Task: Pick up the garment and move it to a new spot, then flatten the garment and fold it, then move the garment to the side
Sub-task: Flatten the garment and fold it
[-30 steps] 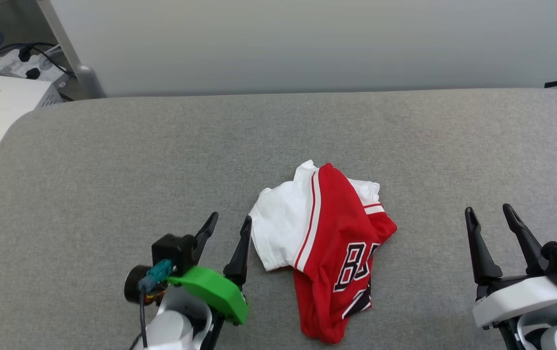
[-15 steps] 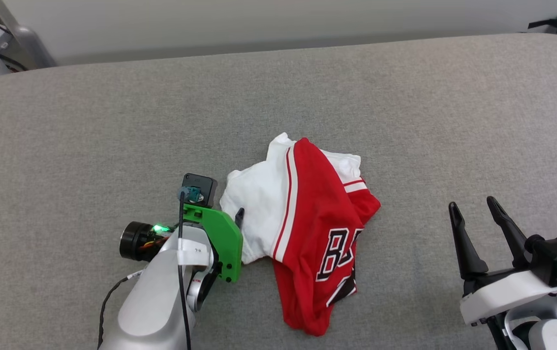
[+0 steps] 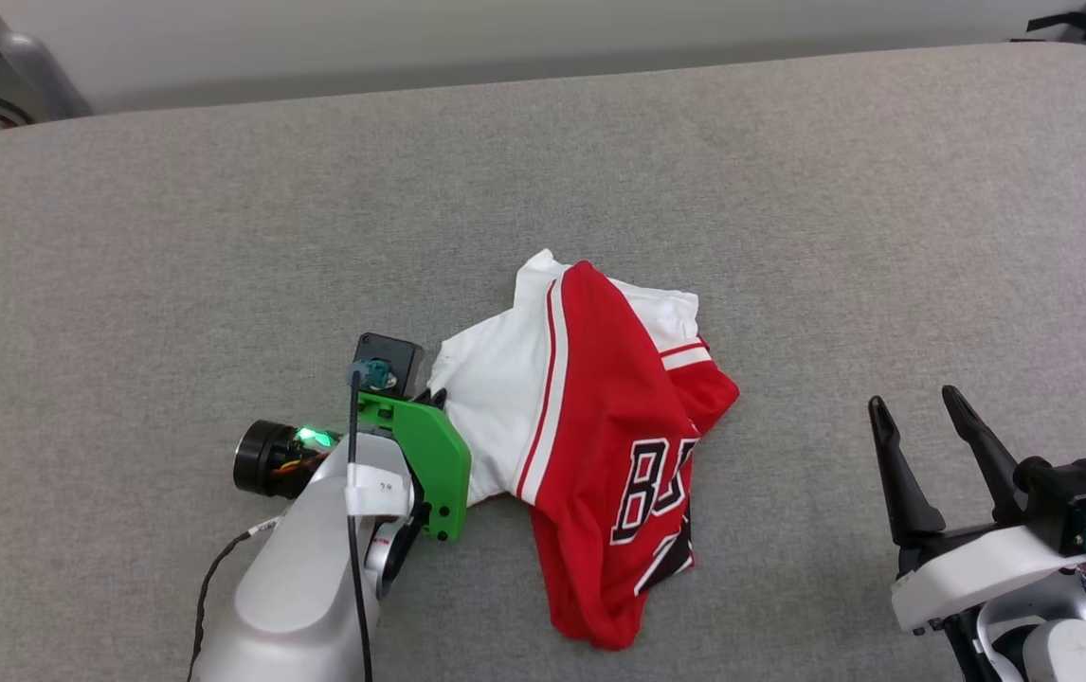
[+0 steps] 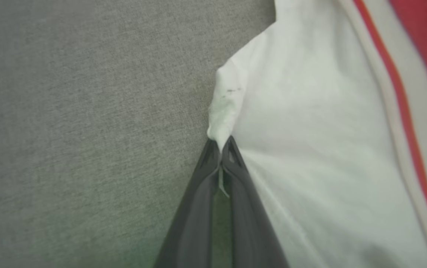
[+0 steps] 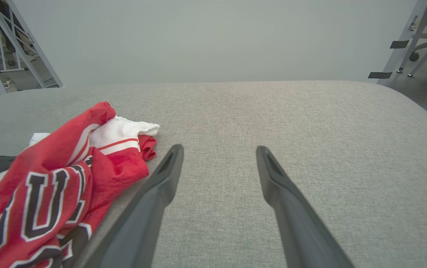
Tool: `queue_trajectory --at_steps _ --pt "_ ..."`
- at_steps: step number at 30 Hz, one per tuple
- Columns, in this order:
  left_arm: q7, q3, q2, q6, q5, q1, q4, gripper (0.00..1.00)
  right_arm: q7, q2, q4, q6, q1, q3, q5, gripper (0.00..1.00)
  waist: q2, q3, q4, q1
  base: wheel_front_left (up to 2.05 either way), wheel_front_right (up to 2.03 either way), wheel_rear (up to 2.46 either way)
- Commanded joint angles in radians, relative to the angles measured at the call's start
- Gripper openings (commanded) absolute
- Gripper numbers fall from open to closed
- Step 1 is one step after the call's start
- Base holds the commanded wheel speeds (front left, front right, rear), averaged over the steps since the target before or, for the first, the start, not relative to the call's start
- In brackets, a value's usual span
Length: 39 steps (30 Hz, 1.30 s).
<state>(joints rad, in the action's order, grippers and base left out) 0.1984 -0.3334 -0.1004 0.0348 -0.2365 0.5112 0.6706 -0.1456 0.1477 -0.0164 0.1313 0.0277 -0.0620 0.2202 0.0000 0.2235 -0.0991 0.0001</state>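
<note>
Step in hand: pick-up. The garment (image 3: 600, 426) lies crumpled about midway between the left and right edges of the grey surface (image 3: 221, 237), nearer its front edge. My left pincer (image 4: 221, 149) is clamped on a corner of white fabric at the garment's left side. My right pincer (image 3: 917, 417) stands spread and holds nothing, well apart from the cloth, toward the right edge. In my judgement the next move is a slow lift with the left arm, confirming the pinch holds before I carry the garment.
</note>
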Motion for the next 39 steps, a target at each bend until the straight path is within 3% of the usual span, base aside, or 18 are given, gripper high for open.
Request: queue_trajectory --at_steps 1,11,17,24,25,26,33,39 --pt "-0.027 0.01 -0.009 -0.014 -0.009 -0.023 0.013 0.0 -0.003 0.003 -0.005 -0.001 0.01 0.002 -0.006 1.0 0.0 -0.028 0.025 -0.0001 0.0 0.0 0.0" --pt "-0.206 0.131 -0.085 -0.08 -0.068 -0.081 -0.075 0.0 0.023 0.005 -0.022 -0.001 -0.03 0.015 -0.01 1.0 0.0 -0.122 0.11 -0.0001 0.0 0.0 0.0" --pt "-0.173 0.195 -0.148 -0.103 -0.117 -0.191 -0.089 0.0 0.053 -0.005 -0.034 -0.001 -0.052 0.036 -0.02 1.0 0.0 -0.142 0.14 -0.0001 0.0 0.0 0.0" --pt "-0.103 0.195 -0.135 -0.096 -0.162 -0.303 -0.077 0.0 0.077 -0.015 -0.053 -0.001 -0.06 0.048 -0.025 1.0 0.0 -0.153 0.153 -0.0001 0.0 0.0 0.0" --pt "-0.097 0.192 -0.129 -0.096 -0.165 -0.315 -0.081 0.4 0.078 -0.016 -0.055 -0.001 -0.061 0.051 -0.024 1.0 0.0 -0.155 0.156 -0.0001 0.0 0.0 0.0" --pt "-0.1 0.187 -0.125 -0.098 -0.164 -0.322 -0.09 1.0 0.078 -0.017 -0.057 -0.001 -0.063 0.053 -0.024 1.0 0.0 -0.157 0.159 -0.0001 0.0 0.0 0.0" --pt "-0.222 0.166 -0.112 -0.085 -0.142 -0.316 -0.193 1.0 0.075 -0.018 -0.056 -0.001 -0.062 0.058 -0.02 1.0 0.0 -0.168 0.184 -0.0001 0.0 0.0 0.0" --pt "-0.34 0.11 -0.102 -0.018 -0.115 -0.315 -0.298 1.0 0.101 0.022 -0.021 -0.001 -0.043 0.032 -0.02 1.0 0.0 -0.148 0.23 -0.0001 0.0 0.0 0.0"
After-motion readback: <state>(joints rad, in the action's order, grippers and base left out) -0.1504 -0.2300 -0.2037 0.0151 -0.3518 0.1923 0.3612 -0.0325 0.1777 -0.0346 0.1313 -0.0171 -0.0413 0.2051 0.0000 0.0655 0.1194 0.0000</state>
